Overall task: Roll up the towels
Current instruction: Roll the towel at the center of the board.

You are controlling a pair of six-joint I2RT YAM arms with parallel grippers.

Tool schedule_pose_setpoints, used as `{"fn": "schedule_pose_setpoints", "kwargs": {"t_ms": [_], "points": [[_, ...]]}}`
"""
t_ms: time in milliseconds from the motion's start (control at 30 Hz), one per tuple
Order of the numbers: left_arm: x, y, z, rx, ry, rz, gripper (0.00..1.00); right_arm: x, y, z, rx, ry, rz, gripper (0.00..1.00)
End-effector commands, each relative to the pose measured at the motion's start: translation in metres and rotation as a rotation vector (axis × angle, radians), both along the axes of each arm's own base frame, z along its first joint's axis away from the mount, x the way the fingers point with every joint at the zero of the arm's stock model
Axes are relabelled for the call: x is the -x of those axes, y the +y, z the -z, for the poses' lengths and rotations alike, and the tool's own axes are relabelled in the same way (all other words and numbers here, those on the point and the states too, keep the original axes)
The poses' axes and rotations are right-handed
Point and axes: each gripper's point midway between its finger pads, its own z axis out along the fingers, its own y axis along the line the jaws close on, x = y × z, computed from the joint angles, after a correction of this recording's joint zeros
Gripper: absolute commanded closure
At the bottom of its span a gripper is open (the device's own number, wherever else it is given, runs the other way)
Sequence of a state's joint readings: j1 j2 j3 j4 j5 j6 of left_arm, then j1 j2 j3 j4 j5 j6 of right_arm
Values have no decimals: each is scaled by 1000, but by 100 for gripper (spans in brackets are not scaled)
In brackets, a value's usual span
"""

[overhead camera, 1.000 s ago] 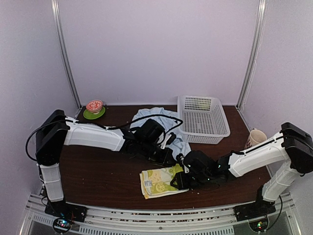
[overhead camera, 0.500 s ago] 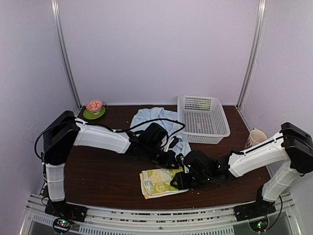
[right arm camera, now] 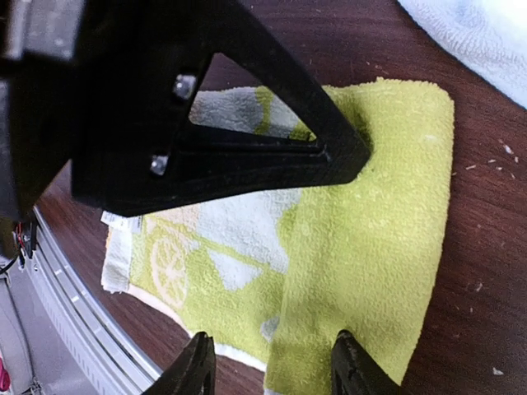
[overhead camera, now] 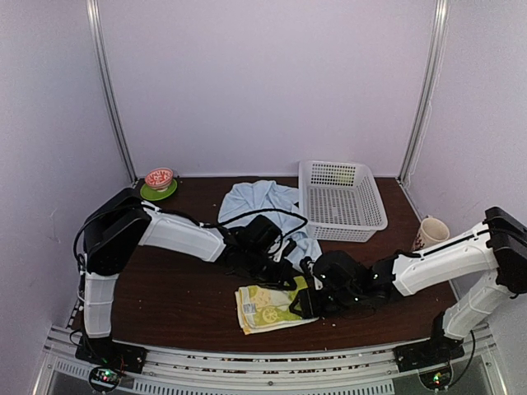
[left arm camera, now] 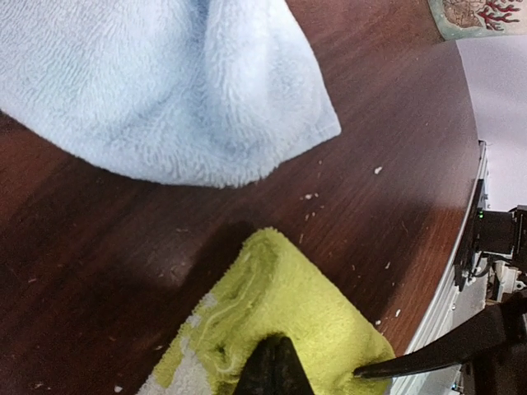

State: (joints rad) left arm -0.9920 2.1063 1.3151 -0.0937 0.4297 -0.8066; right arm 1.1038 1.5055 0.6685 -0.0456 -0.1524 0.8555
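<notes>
The yellow-green towel [overhead camera: 268, 306] lies near the table's front edge, its right part folded over the patterned side [right arm camera: 362, 222]. My left gripper [overhead camera: 286, 278] is shut, its tip dug into the folded flap [left arm camera: 276, 366], where the cloth puckers around it. It also shows in the right wrist view [right arm camera: 342, 152] as a black wedge. My right gripper [overhead camera: 301, 304] is open [right arm camera: 276, 366], its fingertips [right arm camera: 198, 366] straddling the towel's near edge just above it. The light-blue towel [overhead camera: 259, 202] lies crumpled behind, and its corner shows in the left wrist view [left arm camera: 165, 90].
A white basket [overhead camera: 342, 202] stands at the back right. A green saucer with a red-and-white bowl [overhead camera: 159, 183] is at the back left. A mug [overhead camera: 430, 232] stands at the right edge. The table's front rail [overhead camera: 247, 362] is close to the towel.
The left arm has swung further to the right and its gripper has come down onto the yellow-green towel's far right corner. The right gripper has hardly moved.
</notes>
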Motion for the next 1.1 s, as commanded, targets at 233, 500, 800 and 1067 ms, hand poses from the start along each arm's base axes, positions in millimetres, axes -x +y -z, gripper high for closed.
{"fn": "schedule_pose_setpoints", "kwargs": {"t_ms": [233, 500, 800, 1067], "points": [[-1, 5, 14, -3, 14, -10, 100, 0, -15, -5, 100, -37, -12, 81], [1, 9, 14, -11, 11, -6, 100, 22, -18, 35, 224, 63, -54, 91], [2, 11, 15, -18, 6, -7, 100, -4, -24, -25, 106, -53, 12, 59], [2, 13, 15, -16, 2, -14, 100, -26, -42, -22, -97, 39, 194, 55]]}}
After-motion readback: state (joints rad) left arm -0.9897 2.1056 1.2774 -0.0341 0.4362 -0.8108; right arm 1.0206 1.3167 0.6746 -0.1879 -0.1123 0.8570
